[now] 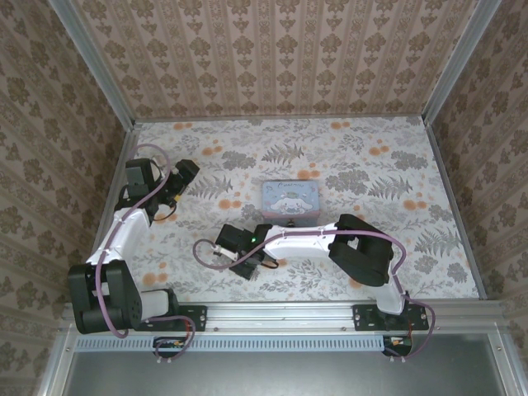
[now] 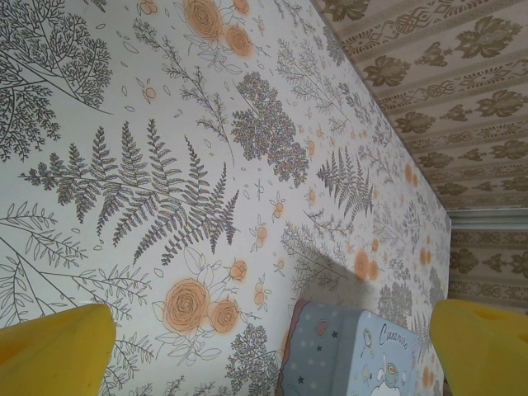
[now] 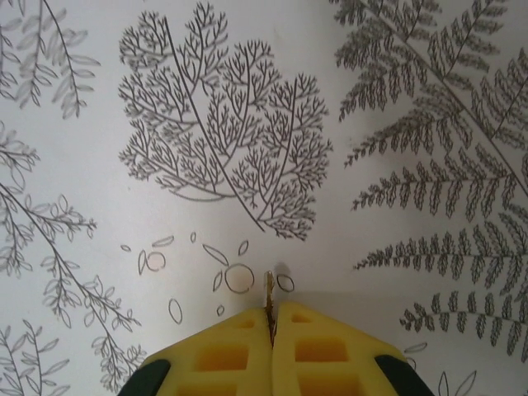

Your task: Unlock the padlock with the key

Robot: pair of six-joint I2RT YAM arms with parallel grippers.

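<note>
- The table [image 1: 396,165], covered in a fern-and-flower print, carries a pale blue cartoon-printed tin [image 1: 290,200] near its middle, a little toward the far edge.
- The right arm [image 1: 305,241] reaches leftward across the near half of the table, and its wrist hangs low between the tin and the near edge.
- The left arm [image 1: 124,231] stretches up along the left edge. The left gripper [image 1: 186,172] hangs above the cloth, well apart from the tin and pointing toward it.
- In the left wrist view, its yellow fingers [image 2: 58,351] are spread wide with nothing between them.
- The right gripper [image 3: 271,320] has its yellow fingers pressed together on the key [image 3: 268,289]. The key is a thin metal blade standing out past the fingertips, just over bare cloth.
- Judged step: the key is in hand, and carrying it to the padlock comes next, so the insertion has not begun.
- The next move likely calls for the free left fingers to steady the small padlock. The right arm then has to line the blade up squarely with the keyway, because a thin key pinched at its end could twist or slip.
</note>
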